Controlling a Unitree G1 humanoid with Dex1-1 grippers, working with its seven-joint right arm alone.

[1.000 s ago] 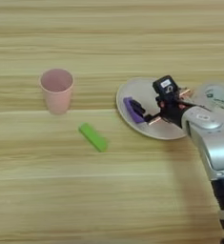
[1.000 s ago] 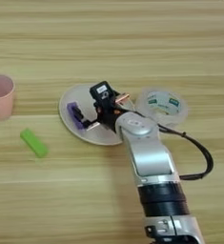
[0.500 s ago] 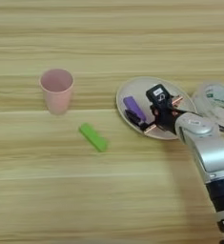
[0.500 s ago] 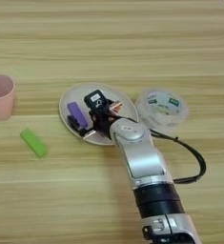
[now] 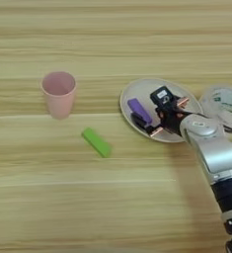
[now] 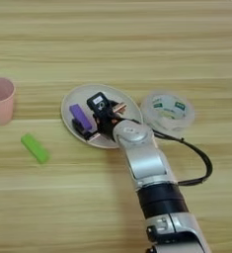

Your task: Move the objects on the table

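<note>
1. We see the gripper point(image 5: 148, 114) over the plate point(image 5: 137, 94), fingers spread, purple block point(image 5: 139, 110) lying between them.
2. Green block point(image 5: 96, 142) and pink cup point(image 5: 58, 93) sit left on the table point(image 5: 112, 197).

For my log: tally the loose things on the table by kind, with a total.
Blocks: 2, green and purple
Cups: 1, pink
Plates: 1, beige
Clear tape rolls: 1
Total: 5

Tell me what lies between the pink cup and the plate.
Only bare table: the left eye view shows nothing between the pink cup and the plate. The green block lies nearer the robot, off that line.
</note>
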